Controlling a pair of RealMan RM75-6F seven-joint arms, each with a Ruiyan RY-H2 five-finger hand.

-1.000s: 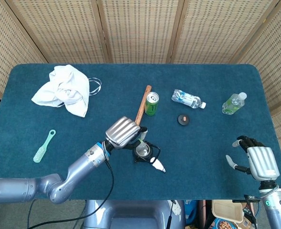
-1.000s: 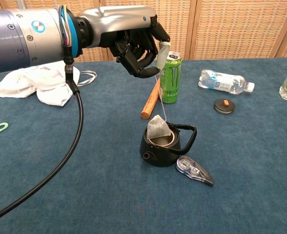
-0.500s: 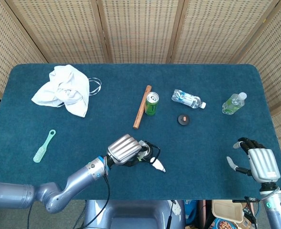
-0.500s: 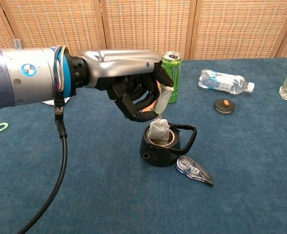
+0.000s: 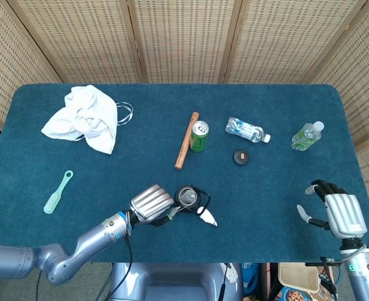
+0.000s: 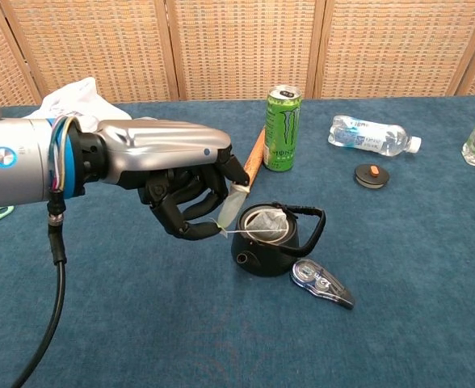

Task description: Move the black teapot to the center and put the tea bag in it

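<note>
Black teapot [image 6: 268, 246] holds the tea bag [image 6: 263, 222], its tag pinched by the left hand [image 6: 187, 198].

Black teapot [image 6: 268, 242] upright, tea bag [image 6: 263, 221] inside (string out).

**Even, bright light on both views**

You get soft, diffuse light across the desk [image 5: 285, 207], with only faint shadows close under the black teapot [image 6: 270, 242]. Nearest the chest camera, the left hand [image 6: 185, 190] shows pale sheen on its metal and looks slightly soft. Both views stay sharp elsewhere.
</note>
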